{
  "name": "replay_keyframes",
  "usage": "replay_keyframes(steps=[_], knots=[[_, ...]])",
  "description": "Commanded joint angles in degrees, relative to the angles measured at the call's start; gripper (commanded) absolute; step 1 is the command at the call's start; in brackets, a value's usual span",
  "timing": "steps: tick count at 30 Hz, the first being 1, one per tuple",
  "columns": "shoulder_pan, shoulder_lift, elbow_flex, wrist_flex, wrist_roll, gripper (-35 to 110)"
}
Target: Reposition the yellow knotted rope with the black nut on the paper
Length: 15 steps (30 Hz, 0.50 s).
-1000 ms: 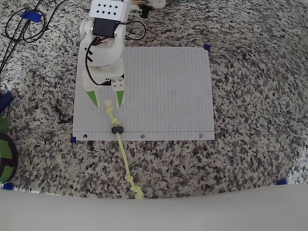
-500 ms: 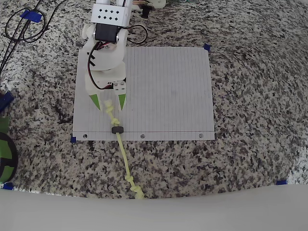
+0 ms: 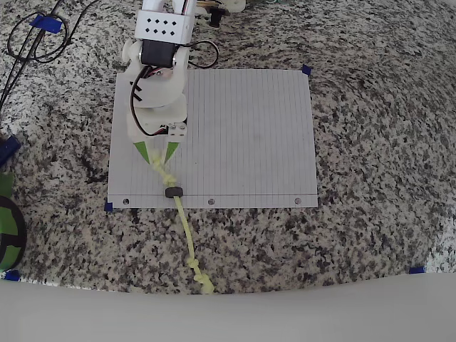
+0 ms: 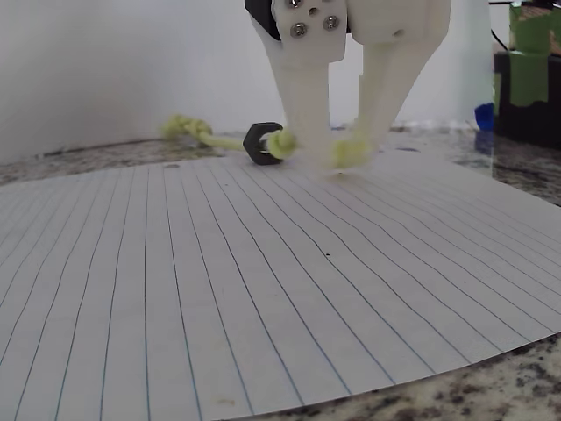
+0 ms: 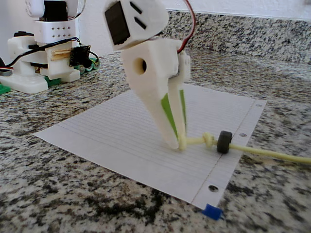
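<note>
The white lined paper (image 3: 249, 128) lies on the granite counter, its punched holes along the near edge. The yellow knotted rope (image 3: 184, 228) runs from the paper's lower left down off the sheet towards the counter's front edge. The black nut (image 3: 173, 192) is threaded on it just inside the hole edge. My gripper (image 3: 158, 158) points down at the rope's upper knotted end, its green-tipped fingers shut on that end. In the wrist view the gripper (image 4: 342, 149) pinches the knot, with the nut (image 4: 261, 142) just behind. In the fixed view the gripper (image 5: 177, 143) touches the paper (image 5: 112, 131) beside the nut (image 5: 224, 141).
Black cables (image 3: 35, 39) coil at the counter's top left. A green and black object (image 3: 7, 228) sits at the left edge. Blue tape marks (image 3: 417, 270) dot the counter. The arm's base (image 5: 43, 48) stands behind the paper. A white strip borders the front.
The gripper has come down over the rope's upper end and its fingers have shut on it. The rope has shifted slightly.
</note>
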Motion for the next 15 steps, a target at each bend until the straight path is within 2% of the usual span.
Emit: replay_keyframes(steps=[1, 6, 9, 11, 15], knots=[[-0.4, 0.2, -1.4, -0.4, -2.1, 0], [-0.4, 1.1, -1.4, -1.0, -9.6, 0], [-0.3, 2.8, -1.4, -2.8, -17.5, 0], [0.0, 4.8, -1.3, -1.1, -18.6, 0], [0.2, 10.0, -1.1, 0.5, -32.4, 0]])
